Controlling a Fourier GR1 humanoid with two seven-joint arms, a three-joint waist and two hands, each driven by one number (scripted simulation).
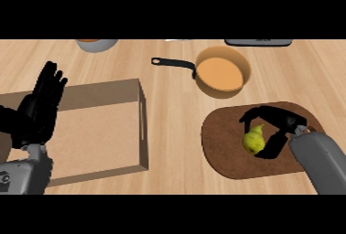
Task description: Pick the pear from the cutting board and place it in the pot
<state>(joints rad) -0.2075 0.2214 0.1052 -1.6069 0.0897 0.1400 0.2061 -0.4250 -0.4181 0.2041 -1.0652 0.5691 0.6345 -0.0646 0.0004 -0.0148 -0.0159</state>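
Observation:
A yellow-green pear (pixel 253 139) lies on the dark brown cutting board (pixel 223 137) at the right. My right hand (pixel 280 125) is over the board with its fingers and thumb curled round the pear from the right side. The pear rests on the board. An orange pot (pixel 219 71) with a black handle (pixel 172 62) stands on the counter just beyond the board. My left hand (pixel 40 107) rests open at the left, fingers up.
A shallow wooden tray (pixel 143 128) occupies the left half of the counter, under my left hand. A grey bowl (pixel 96 44) shows at the far left edge and a dark flat object (pixel 259 42) at the far right edge.

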